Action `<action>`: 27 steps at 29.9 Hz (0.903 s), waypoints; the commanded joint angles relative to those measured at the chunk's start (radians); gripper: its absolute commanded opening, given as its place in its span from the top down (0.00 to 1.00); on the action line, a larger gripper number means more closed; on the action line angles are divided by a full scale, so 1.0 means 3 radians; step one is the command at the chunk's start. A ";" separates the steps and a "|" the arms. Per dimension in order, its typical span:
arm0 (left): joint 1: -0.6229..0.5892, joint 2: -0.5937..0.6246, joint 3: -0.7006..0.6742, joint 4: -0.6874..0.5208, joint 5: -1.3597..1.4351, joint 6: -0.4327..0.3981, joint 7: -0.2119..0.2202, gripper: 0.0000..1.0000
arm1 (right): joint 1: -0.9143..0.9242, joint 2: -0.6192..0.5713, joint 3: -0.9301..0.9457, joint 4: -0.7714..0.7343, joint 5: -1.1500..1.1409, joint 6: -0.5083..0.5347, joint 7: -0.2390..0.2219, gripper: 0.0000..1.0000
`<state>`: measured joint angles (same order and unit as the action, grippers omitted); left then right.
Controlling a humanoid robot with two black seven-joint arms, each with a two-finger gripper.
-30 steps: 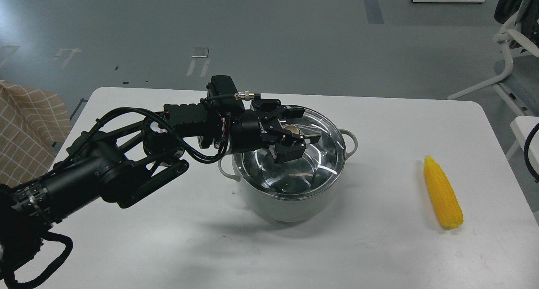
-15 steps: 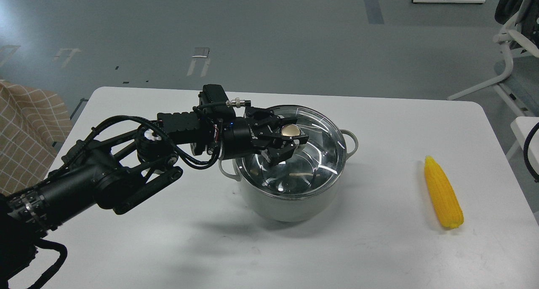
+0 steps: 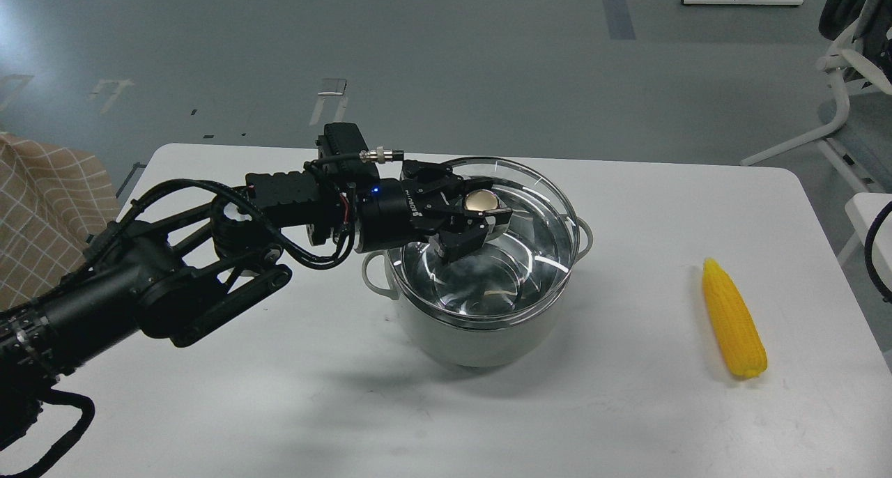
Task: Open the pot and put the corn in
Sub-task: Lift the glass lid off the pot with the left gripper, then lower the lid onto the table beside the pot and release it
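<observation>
- My left end effector (image 3: 479,217) is closed around the gold knob (image 3: 481,201) of the glass lid (image 3: 536,206), one finger (image 3: 460,242) showing below the knob and the other behind it.
- The lid looks raised off the pot (image 3: 481,332), with its far edge higher than its near edge, so I judge the opening step is under way and not finished.
- First risk: the knob is smooth and rounded. If the hold is shallow, the tilted lid could swing or slip out and drop onto the steel rim (image 3: 550,298) or the desk (image 3: 627,408); being glass, it may chip.
- Second risk: the near edge of the lid seems close to the rim. Pulling sideways before it clears could catch the rim and drag or tip the pot.
- Third risk: my left arm (image 3: 167,290) crosses the desk's left side, so setting the lid down there leaves me little room; a careless sweep could knock the pot's left loop handle (image 3: 373,283).
- The corn (image 3: 732,318) lies flat near the desk's right edge, well apart from the pot; a nudge could roll it off.
- My right end effector is out of view; only a dark cable shows at the right edge.
</observation>
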<state>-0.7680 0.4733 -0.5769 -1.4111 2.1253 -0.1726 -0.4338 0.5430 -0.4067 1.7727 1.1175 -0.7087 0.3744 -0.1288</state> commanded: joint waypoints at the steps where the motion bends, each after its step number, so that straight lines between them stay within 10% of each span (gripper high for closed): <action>1: -0.0068 0.0263 -0.0050 -0.0133 -0.0084 0.0003 0.0004 0.63 | 0.0000 0.0016 -0.0003 -0.0003 0.0000 0.0000 0.0000 0.00; 14: 0.0269 0.1423 -0.0250 0.0586 -0.0856 0.0258 -0.0037 0.63 | -0.0020 0.0006 -0.0003 -0.0013 0.0000 0.0005 0.0000 0.00; 27: 0.1082 0.1450 -0.0245 0.1559 -0.1127 0.0943 -0.0139 0.62 | -0.0026 -0.0004 -0.0003 -0.0018 0.0000 0.0010 0.0000 0.00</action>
<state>-0.4996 0.9167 -0.6522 -0.9885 1.8346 0.0762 -0.4726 0.5368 -0.4070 1.7718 1.1105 -0.7088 0.3772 -0.1287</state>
